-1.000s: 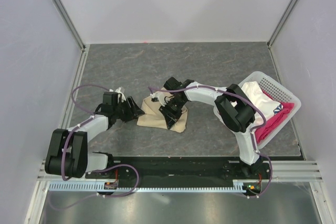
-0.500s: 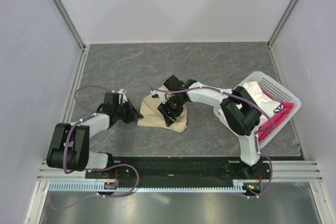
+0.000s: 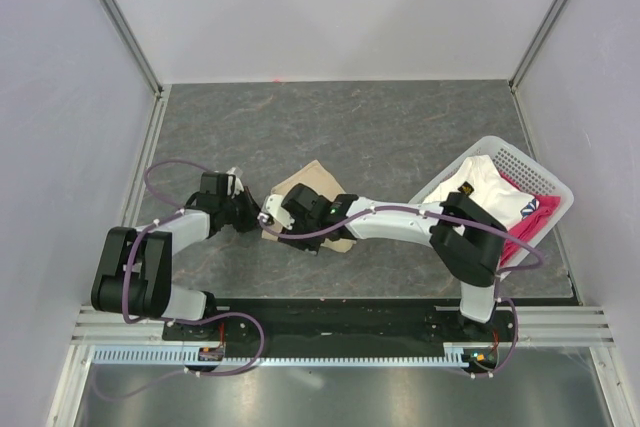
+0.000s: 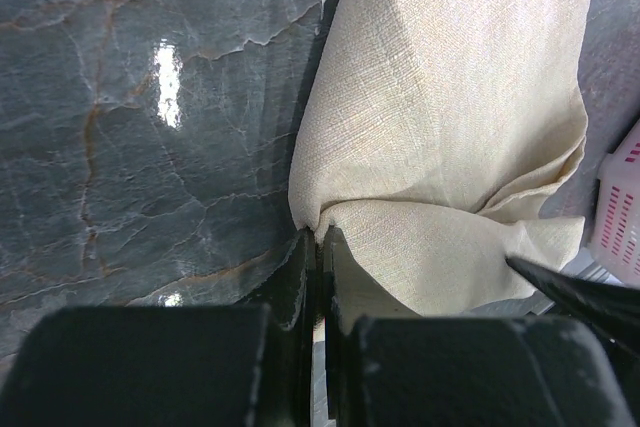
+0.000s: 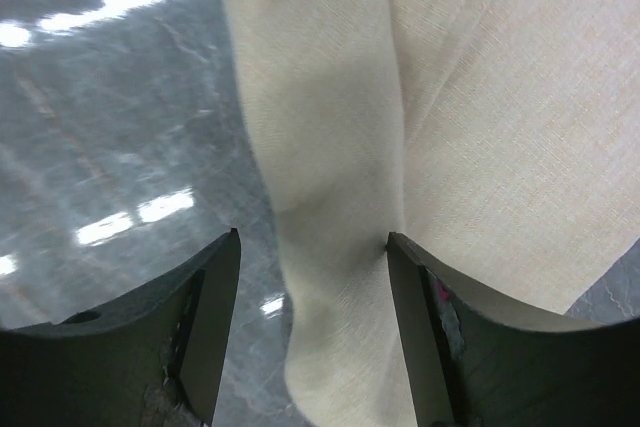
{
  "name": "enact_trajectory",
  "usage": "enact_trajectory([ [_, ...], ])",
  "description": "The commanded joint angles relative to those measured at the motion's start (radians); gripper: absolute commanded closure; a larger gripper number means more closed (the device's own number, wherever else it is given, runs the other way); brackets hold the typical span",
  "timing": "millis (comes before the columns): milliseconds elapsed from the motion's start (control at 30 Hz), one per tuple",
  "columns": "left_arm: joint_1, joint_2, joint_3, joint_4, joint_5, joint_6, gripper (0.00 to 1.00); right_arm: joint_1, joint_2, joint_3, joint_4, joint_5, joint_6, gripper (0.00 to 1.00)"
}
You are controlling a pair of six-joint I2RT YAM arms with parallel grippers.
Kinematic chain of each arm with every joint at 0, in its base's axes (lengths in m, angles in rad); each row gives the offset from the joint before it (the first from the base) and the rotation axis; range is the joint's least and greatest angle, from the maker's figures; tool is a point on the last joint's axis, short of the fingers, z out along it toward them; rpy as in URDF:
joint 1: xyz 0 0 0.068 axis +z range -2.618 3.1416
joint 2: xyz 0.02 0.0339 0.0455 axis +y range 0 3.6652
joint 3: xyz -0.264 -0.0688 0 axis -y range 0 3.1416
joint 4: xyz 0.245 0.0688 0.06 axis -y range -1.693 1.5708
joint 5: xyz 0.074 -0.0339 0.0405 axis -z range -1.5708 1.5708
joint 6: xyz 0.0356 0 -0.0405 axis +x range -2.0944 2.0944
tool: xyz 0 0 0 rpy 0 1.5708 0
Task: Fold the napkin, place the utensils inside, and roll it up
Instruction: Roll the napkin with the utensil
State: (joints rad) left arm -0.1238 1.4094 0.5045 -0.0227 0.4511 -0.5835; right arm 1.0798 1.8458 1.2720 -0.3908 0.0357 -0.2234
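Left wrist view: left gripper (image 4: pixel 318 242) is clamped on the napkin (image 4: pixel 440 117) edge, on the table (image 4: pixel 150 147). Right gripper (image 5: pixel 312 247) stands open astride a fold. Advise firm pinch, even roll.

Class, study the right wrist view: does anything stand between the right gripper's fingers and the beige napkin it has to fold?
Nothing visible does. The right gripper is open directly over the napkin, with a raised fold of the cloth lying between its fingers. The left gripper is shut on the napkin's edge.
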Motion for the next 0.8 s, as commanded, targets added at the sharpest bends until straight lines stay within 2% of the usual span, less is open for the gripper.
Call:
enact_trajectory([
  [0,0.003,0.011,0.023,-0.022,-0.005,0.020,0.98,-0.001,0.050,-0.008,0.059,0.128,-0.034,0.31],
  [167,0.003,0.014,0.028,-0.022,-0.005,0.022,0.98,-0.004,0.070,-0.008,0.079,0.139,-0.071,0.31],
  [333,0.003,0.013,0.029,-0.019,0.004,0.027,0.98,-0.021,0.134,0.021,0.035,0.029,-0.064,0.35],
  [433,0.003,0.008,0.026,-0.010,0.006,0.030,0.98,-0.047,0.187,0.056,-0.031,-0.032,-0.047,0.46],
  [467,0.003,0.007,0.025,-0.005,0.009,0.030,0.98,-0.057,0.197,0.064,-0.064,-0.066,-0.045,0.57],
  [500,0.003,0.005,0.025,0.001,0.009,0.030,0.97,-0.064,0.210,0.073,-0.080,-0.094,-0.039,0.61],
  [600,0.003,-0.032,0.020,0.000,-0.026,0.024,0.65,-0.099,0.225,0.079,-0.129,-0.201,-0.025,0.73],
  [633,0.003,-0.050,0.014,-0.002,-0.061,0.021,0.45,-0.124,0.227,0.079,-0.138,-0.229,-0.019,0.74],
  [700,0.003,-0.113,0.006,-0.011,-0.097,0.024,0.34,-0.149,0.234,0.079,-0.166,-0.321,0.001,0.79],
  [767,0.003,-0.159,-0.006,-0.028,-0.150,0.027,0.31,-0.187,0.243,0.085,-0.198,-0.426,0.010,0.81],
])
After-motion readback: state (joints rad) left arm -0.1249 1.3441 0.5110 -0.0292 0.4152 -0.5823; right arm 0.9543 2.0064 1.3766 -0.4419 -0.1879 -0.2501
